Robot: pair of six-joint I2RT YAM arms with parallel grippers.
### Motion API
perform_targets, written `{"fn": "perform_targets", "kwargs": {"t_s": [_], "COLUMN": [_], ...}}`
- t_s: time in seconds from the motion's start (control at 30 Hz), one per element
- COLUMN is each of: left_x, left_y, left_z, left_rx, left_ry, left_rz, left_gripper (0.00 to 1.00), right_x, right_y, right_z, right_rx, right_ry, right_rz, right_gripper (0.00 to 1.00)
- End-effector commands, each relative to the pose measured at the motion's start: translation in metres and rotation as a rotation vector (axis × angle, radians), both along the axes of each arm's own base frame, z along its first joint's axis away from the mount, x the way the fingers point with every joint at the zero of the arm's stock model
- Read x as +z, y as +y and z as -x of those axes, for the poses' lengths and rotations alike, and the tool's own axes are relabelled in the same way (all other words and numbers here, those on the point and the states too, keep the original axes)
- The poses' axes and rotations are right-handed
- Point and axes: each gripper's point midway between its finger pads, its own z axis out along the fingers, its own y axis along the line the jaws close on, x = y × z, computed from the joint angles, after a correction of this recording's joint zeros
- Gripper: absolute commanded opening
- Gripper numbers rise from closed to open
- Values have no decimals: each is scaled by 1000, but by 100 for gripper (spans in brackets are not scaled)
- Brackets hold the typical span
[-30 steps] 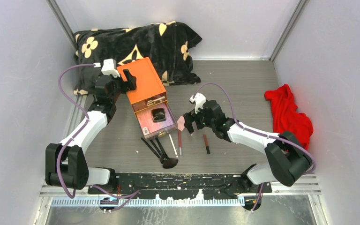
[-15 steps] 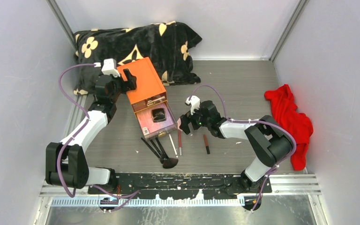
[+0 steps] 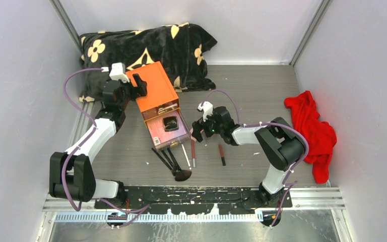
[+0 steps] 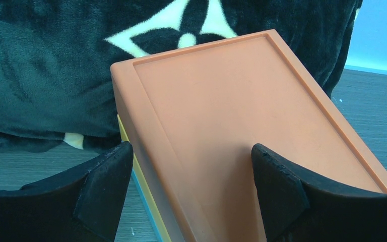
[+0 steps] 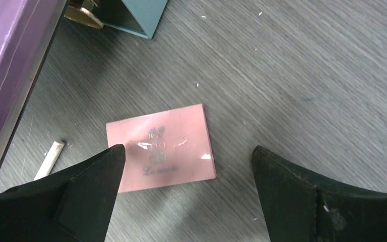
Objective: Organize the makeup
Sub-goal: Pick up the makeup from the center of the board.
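Just at 3 o'clock of the orange box's (image 3: pixel 153 91) pulled-out drawer (image 3: pixel 169 132), the pink palette (image 5: pixel 161 148) lies flat on the worktop (image 5: pixel 307 75) under the right tool (image 5: pixel 186 154), its fingers spread wide astride it, while at 10 o'clock the left tool (image 4: pixel 189 154) straddles the box's lid, clamped or loose I cannot tell.

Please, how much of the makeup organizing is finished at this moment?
Done: one dark item sits in the open drawer of the orange box. In hand: the open right gripper hovers over the pink palette, not yet gripping. To do: palette, brushes and two pencils lie on the table.
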Motion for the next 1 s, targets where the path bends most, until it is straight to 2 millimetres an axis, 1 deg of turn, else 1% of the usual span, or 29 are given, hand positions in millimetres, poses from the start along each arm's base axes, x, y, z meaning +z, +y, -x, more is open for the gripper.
{"fn": "perform_targets", "kwargs": {"t_s": [0.0,0.17,0.4,0.57,0.6,0.77,0.93,0.97], "left_x": [-101,-103,-103,-102,-102,-102,-102,-102], "left_y": [13,13,13,13,13,13,13,12], "left_z": [35,36,35,36,36,35,36,36], "left_rx": [-1,-3,-5,-5,-4,-5,-6,-6], "left_ry": [346,350,350,348,348,350,350,350], "left_rz": [-138,-141,-137,-138,-137,-136,-136,-135], "left_gripper": [85,86,86,86,86,86,85,86], "right_x": [12,8,5,-2,-2,7,10,13], "right_y": [8,2,-1,-12,-11,4,11,12], "right_z": [-17,-20,-20,-25,-23,-11,3,5], "right_rx": [9,-15,-13,-70,-63,21,108,117], "right_ry": [-55,-51,-28,-12,-11,3,11,-2], "right_rz": [-2,30,76,129,125,53,23,11], "right_gripper": [100,100,100,100,100,100,100,100]}}
